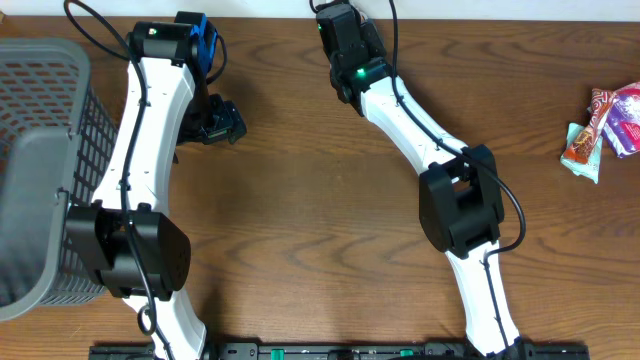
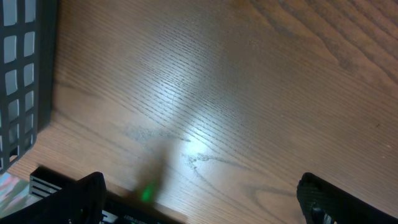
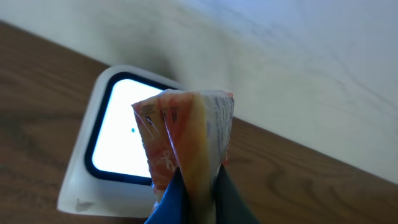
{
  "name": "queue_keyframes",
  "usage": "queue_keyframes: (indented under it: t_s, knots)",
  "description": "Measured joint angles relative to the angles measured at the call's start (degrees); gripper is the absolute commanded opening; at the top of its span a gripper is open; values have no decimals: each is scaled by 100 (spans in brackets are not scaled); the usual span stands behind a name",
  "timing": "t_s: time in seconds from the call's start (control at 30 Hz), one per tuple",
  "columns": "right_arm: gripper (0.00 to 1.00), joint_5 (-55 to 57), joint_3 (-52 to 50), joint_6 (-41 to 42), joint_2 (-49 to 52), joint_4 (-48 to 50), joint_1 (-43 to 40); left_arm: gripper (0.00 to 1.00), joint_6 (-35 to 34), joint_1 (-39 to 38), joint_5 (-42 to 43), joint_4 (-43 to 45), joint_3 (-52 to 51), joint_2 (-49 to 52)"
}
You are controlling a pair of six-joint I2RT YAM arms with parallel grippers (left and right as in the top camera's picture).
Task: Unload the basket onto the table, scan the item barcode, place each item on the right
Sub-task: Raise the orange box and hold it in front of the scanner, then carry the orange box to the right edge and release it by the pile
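In the right wrist view my right gripper (image 3: 196, 194) is shut on the item (image 3: 186, 134), an orange and yellow crinkled packet pinched upright between the blue pads (image 3: 171, 202). Just behind it lies the white scanner (image 3: 87, 183), its bright window (image 3: 121, 140) turned toward the packet. From overhead, the right gripper (image 1: 340, 25) is at the table's back edge and hides both the packet and the scanner. My left gripper (image 1: 222, 122) hangs open over bare wood at the back left; its fingers (image 2: 87, 194) stand far apart with nothing between them.
A grey mesh basket (image 1: 40, 150) stands at the left edge, close to the left arm; its wall (image 2: 25, 74) shows in the left wrist view. More snack packets (image 1: 605, 125) lie at the far right. A white wall rises behind the scanner.
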Motion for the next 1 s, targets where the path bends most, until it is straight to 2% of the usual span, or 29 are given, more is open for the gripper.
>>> queue_keyframes:
  t_s: [0.13, 0.3, 0.43, 0.63, 0.77, 1.0]
  knots:
    - [1, 334, 0, 199, -39, -273, -28, 98, 0, 0, 0, 0, 0, 0]
    - [1, 457, -7, 562, -369, -1259, -387, 98, -2, 0, -2, 2, 0, 0]
    - [1, 518, -7, 1095, -872, -2328, -1213, 98, 0, 0, -2, 0, 0, 0]
    - [1, 634, 17, 1416, -1193, -3624, -2662, 98, 0, -2, 0, -2, 0, 0]
    - [1, -22, 9, 1482, -1172, -4026, -3331, 98, 0, 0, 0, 0, 0, 0]
    - [1, -1648, 9, 1534, -1147, -4013, -4157, 98, 0, 0, 0, -2, 0, 0]
